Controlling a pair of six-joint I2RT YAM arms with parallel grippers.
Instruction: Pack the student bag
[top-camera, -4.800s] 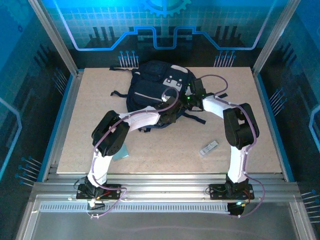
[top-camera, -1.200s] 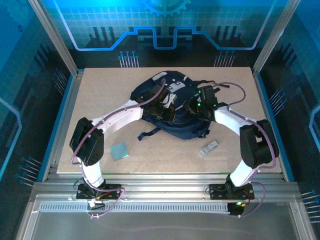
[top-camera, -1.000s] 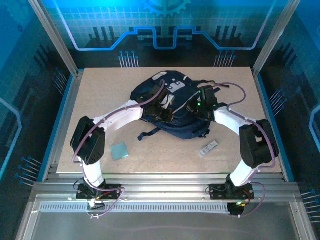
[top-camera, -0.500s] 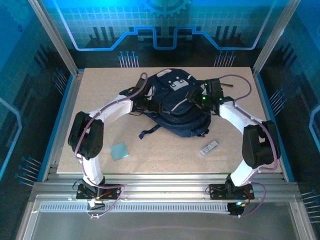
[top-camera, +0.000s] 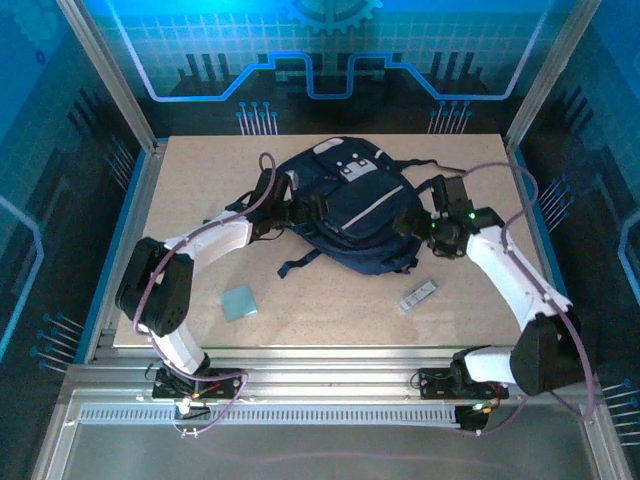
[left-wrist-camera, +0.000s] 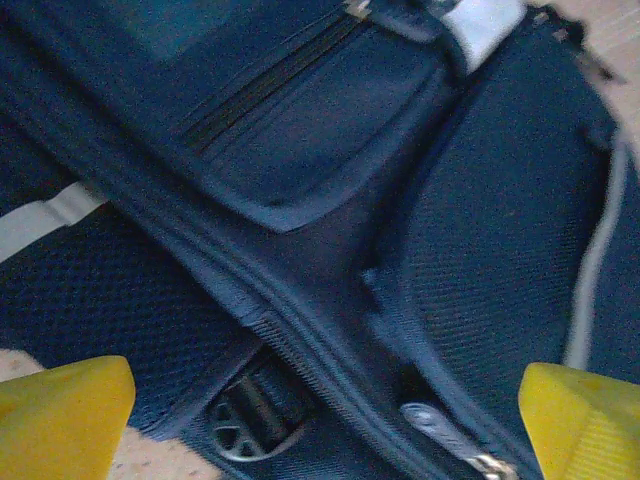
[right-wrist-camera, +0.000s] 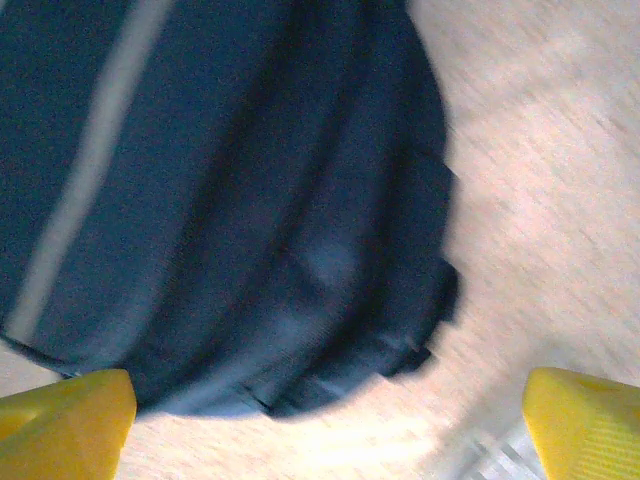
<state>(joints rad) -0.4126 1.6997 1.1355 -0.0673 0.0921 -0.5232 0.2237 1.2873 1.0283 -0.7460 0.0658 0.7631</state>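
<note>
At the bag's two flanks, your left gripper (top-camera: 292, 212) and right gripper (top-camera: 412, 222) both stand wide, gripping nothing (the wrist views show yellow tips far apart over navy fabric). Between them the student bag (top-camera: 350, 205) lies flat toward the far side of the pale table (top-camera: 330, 325). Before packing, you would do well to find the zipper pull (left-wrist-camera: 437, 426) beneath the left gripper and open the mouth squarely. Nearer you lie a teal square (top-camera: 239, 301) and a small grey item (top-camera: 418, 296), both clear of the bag. Blue-lit panels wall the cell.

In the right wrist view, student bag (right-wrist-camera: 250, 200) blurred and edge-cropped; small pale item (top-camera: 418, 296) near it of unclear identity.
</note>
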